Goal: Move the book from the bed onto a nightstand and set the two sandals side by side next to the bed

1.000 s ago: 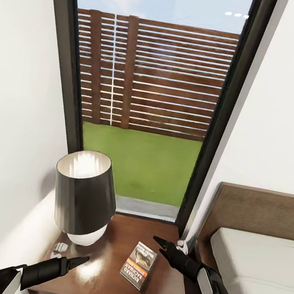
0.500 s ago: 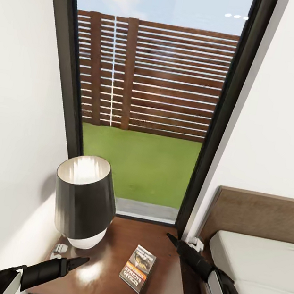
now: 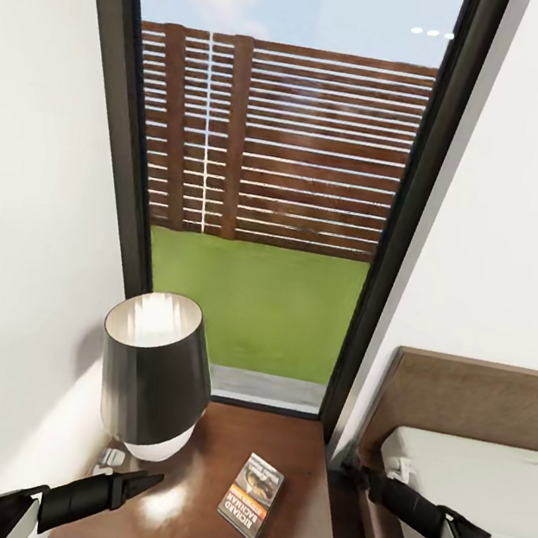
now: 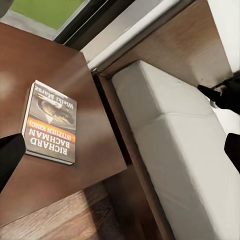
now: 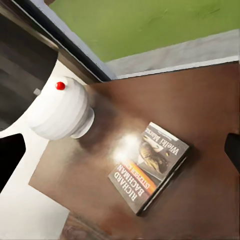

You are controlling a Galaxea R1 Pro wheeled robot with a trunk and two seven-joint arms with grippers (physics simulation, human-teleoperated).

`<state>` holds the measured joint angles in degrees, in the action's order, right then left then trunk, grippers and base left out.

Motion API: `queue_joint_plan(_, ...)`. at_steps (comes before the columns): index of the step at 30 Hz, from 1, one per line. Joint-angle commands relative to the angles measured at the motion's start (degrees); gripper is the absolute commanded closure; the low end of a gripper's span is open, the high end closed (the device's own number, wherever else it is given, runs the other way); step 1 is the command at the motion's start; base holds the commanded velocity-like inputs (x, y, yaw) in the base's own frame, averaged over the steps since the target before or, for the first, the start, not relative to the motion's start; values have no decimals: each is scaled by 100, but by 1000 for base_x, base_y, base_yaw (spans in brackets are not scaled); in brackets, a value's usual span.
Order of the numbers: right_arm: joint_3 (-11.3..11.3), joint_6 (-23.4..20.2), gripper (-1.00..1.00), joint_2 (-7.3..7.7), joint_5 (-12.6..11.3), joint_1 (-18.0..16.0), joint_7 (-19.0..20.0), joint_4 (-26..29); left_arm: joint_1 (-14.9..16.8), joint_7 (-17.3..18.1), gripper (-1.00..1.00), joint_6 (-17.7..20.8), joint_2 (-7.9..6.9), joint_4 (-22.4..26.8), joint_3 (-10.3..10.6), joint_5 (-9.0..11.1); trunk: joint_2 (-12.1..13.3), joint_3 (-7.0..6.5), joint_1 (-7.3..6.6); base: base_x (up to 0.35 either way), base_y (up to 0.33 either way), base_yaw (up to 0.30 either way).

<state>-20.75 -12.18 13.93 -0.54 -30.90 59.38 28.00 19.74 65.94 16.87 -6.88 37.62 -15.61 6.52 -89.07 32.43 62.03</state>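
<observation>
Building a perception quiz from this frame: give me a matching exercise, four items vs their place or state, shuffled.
Things:
1. book
2. lamp
3. right gripper
4. left gripper

Places or states:
A. over the gap between nightstand and bed
B. lying flat on the nightstand, free of both jaws
C. standing at the nightstand's window-side corner
D. low over the nightstand's near edge, under the lamp shade

Pairs: 1-B, 2-C, 3-A, 4-D
</observation>
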Motion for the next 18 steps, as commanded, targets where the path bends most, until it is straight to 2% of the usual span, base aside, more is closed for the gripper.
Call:
queue_joint_plan(1, -26, -28, -100, -3, 77, -4, 40, -2, 3, 18, -100, 57, 1, -2, -5, 20, 39, -13, -23, 0, 0, 0)
queue_joint_plan(3, -26, 97, -100, -4, 254, -4, 65, -23, 3, 16, -100, 46, 2, -34, -4, 18, 119, -49, -67, 0, 0, 0)
queue_joint_plan(5, -26, 231, -100, -4, 332, -4, 75, -145, 3, 15, -100, 40, 2, -56, -7, 17, 199, -85, -111, 0, 0, 0)
queue_joint_plan(8, -26, 405, -100, 2, 370, -4, 80, -413, 3, 15, -100, 38, 1, -65, -10, 16, 319, -138, -177, 0, 0, 0)
queue_joint_plan(13, -26, 1068, -100, 12, 398, -4, 143, -1211, 3, 11, -100, 24, 3, -100, -4, 7, 520, -228, -287, 0, 0, 0)
queue_joint_plan(15, -26, 1165, -100, 13, 413, -2, 303, -1411, 3, 8, -100, -127, 3, -291, -3, -94, 600, -264, -331, 0, 0, 0)
queue_joint_plan(18, -26, 1394, -100, 13, 583, 37, 460, -1709, 3, 7, -100, -605, -1, -715, -12, -329, 720, -318, -396, 0, 0, 0)
